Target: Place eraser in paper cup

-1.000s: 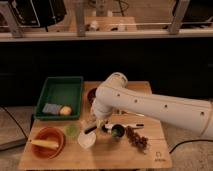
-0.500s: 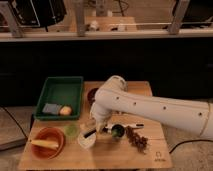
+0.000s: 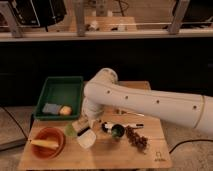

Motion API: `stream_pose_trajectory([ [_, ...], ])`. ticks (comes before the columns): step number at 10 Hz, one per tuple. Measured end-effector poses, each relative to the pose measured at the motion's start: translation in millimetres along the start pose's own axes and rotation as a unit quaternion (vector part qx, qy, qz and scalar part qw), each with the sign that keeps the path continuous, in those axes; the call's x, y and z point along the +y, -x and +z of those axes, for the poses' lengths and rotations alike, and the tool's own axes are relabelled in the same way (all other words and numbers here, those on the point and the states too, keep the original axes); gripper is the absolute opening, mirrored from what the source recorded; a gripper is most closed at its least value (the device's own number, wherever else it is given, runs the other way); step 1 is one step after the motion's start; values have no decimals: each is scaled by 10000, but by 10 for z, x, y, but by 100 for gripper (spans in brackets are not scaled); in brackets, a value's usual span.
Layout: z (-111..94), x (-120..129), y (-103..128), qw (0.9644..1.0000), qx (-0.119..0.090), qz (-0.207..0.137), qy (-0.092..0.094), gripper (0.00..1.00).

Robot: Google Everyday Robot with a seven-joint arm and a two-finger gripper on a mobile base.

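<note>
The white arm reaches in from the right, and my gripper (image 3: 83, 128) hangs well above the left rim of the paper cup (image 3: 88, 140), a small white cup at the table's front middle. A pale beige block, the eraser (image 3: 79, 123), shows between the dark fingers, so the gripper looks shut on it. The eraser is held above and slightly left of the cup's opening, outside the cup.
A small green cup (image 3: 71, 131) stands just left of the gripper. An orange bowl (image 3: 47, 143) is at the front left. A green tray (image 3: 60, 92) sits behind it. A dark cup with a green inside (image 3: 117, 131), a marker pen (image 3: 128, 126) and a brown cluster (image 3: 137, 140) lie to the right.
The gripper has risen a little and shifted left with the eraser. Nothing on the table has moved.
</note>
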Motion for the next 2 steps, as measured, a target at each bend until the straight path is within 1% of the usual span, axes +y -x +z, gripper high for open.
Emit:
stream_pose_trajectory([
  [1, -35, -46, 26, 9994, -103, -313, 60, 0],
  [2, -28, -63, 31, 9987, -187, -473, 107, 0],
])
